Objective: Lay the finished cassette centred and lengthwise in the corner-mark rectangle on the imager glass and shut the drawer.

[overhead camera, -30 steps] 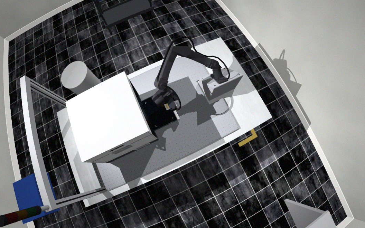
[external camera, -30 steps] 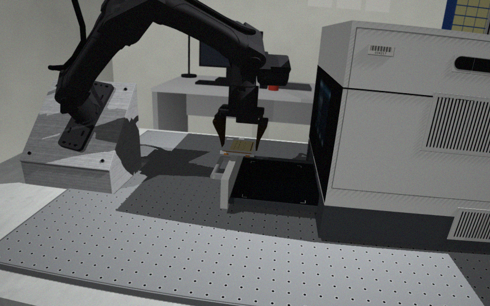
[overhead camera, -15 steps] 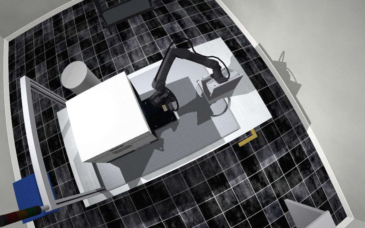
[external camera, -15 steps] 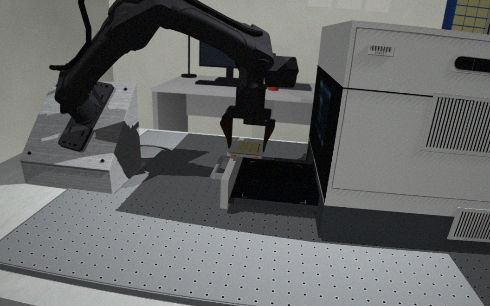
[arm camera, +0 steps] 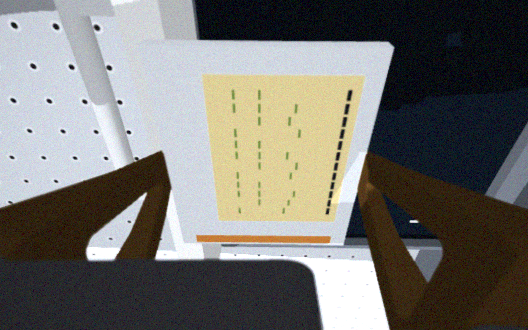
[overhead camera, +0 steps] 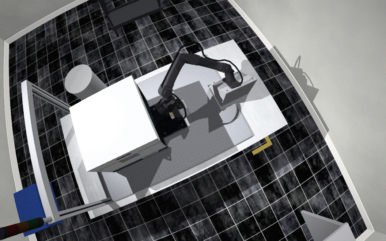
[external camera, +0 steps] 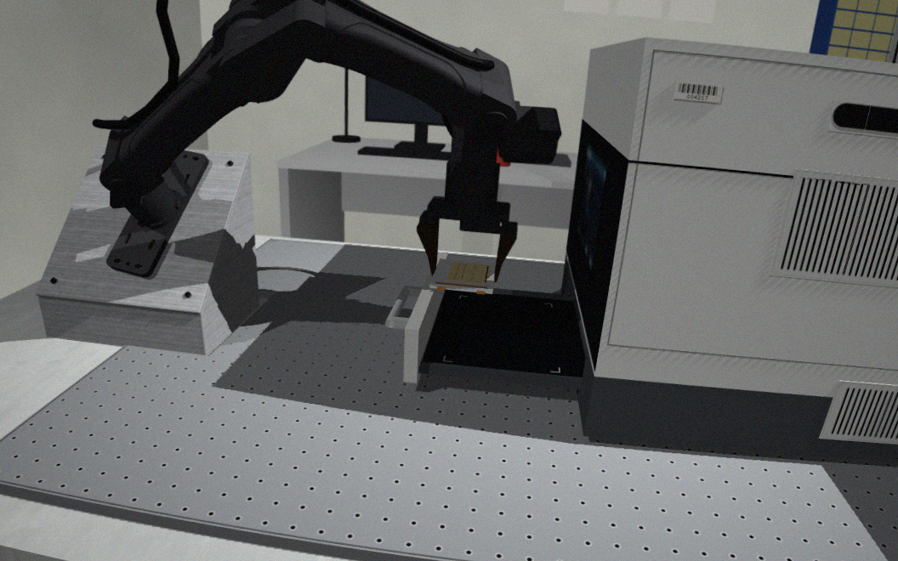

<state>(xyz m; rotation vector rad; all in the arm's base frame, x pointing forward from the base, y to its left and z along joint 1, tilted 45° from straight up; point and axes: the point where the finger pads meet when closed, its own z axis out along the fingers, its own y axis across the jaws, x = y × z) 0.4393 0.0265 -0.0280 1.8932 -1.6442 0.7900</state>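
Note:
My gripper (external camera: 466, 268) is shut on the cassette FINISHED (arm camera: 276, 145), a flat white plate with a yellow gel window, green and black dashes and an orange strip at its near end. It also shows in the exterior view (external camera: 463, 274) and the top view (overhead camera: 173, 114). I hold it level in the air above the front part of the open drawer's dark glass (external camera: 501, 331), partly over the drawer's white front panel (external camera: 414, 334). The gel imager IM (external camera: 759, 223) is the big white box to the right; its drawer stands pulled out. White corner marks (external camera: 555, 370) show on the glass.
The arm's slanted grey base block (external camera: 149, 264) stands at the left on the perforated plate (external camera: 396, 467). The drawer's handle (external camera: 396, 313) sticks out toward the base. A desk with a monitor (external camera: 396, 111) stands behind the table.

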